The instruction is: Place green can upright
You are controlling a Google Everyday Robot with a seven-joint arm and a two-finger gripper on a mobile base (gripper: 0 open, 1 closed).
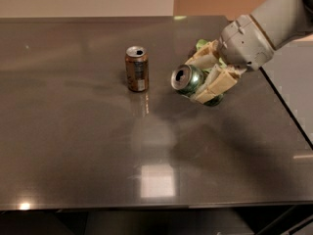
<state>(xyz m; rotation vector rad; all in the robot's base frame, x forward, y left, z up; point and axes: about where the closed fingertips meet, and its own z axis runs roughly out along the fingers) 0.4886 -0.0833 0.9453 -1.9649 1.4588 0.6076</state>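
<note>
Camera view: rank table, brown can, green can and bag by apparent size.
1. table
2. brown can and green can, gripped sideways in the claw right of it: alike
3. bag, mostly hidden behind the claw
</note>
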